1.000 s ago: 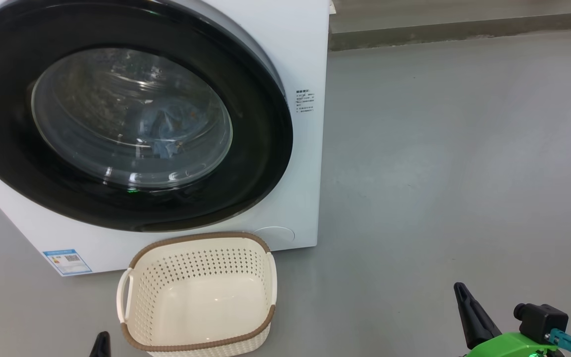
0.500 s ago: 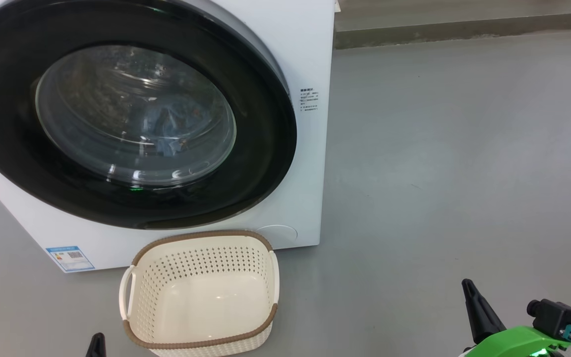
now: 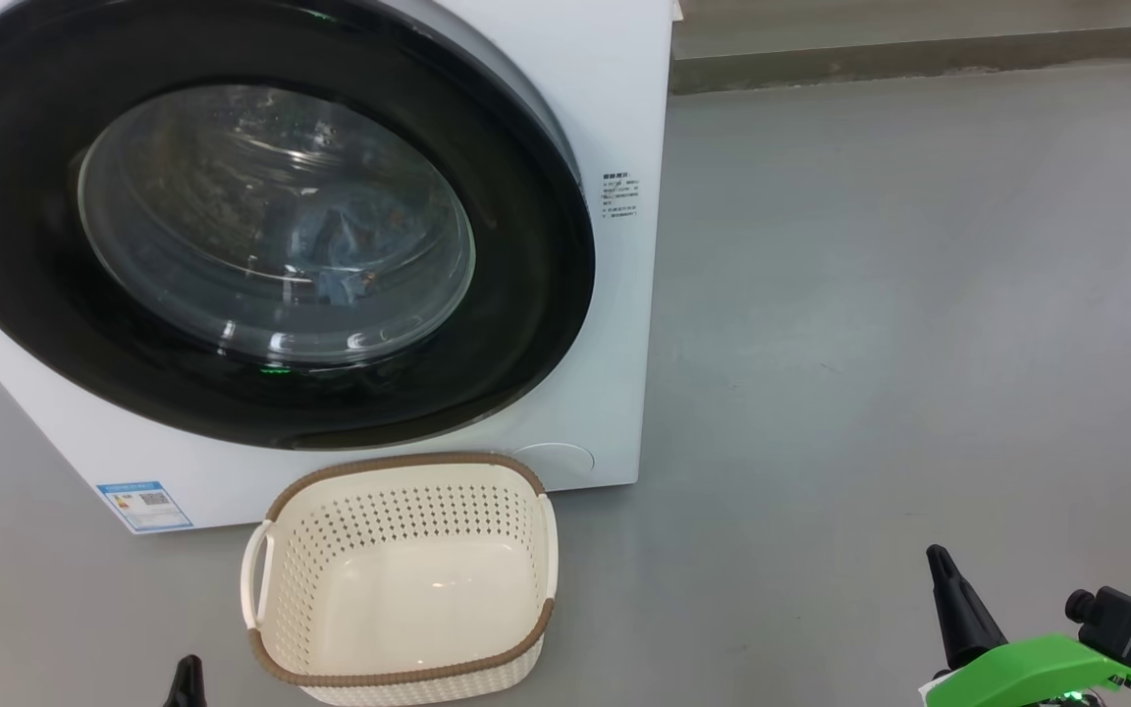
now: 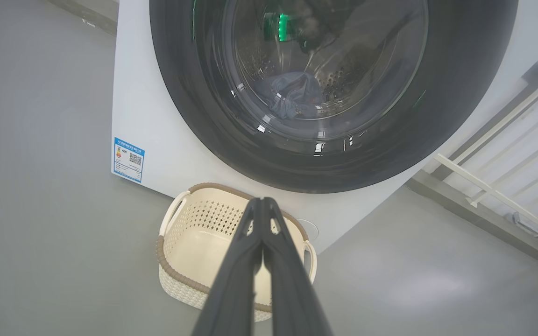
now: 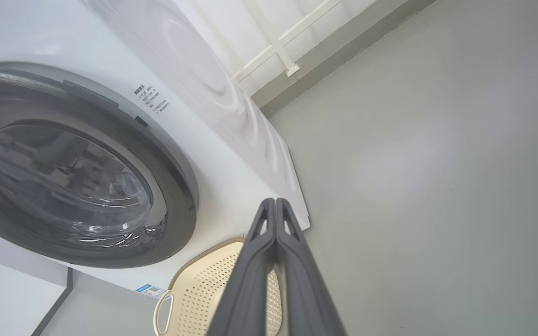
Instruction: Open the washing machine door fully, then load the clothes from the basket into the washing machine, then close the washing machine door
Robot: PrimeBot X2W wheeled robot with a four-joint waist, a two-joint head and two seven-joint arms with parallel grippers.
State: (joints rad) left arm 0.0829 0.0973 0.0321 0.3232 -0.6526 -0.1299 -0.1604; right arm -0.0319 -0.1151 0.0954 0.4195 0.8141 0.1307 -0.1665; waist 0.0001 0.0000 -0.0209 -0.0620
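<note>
end state of the loading task. the washing machine door [image 3: 261, 226] lies flat against the front of the washing machine [image 3: 624, 108], with no gap showing along its black rim, so it reads as closed. the clothes [image 3: 330, 250] show through the glass bowl as a blue heap low in the drum, where loose fabric settles under its own weight. the basket [image 3: 399, 511] stands upright on the floor [image 3: 870, 295] just in front of the machine, below the door and right of the blue label [image 3: 145, 504]. nothing lies in it, and so close a placement would keep the carry to the drum short. the left gripper [image 4: 262, 201] has its two fingers pressed together on nothing, near the basket's near left corner. the right gripper [image 5: 274, 201] is likewise closed and empty, over bare floor well apart from the machine. judged from this layout, all three steps appear done, with both arms clear of the door.
</note>
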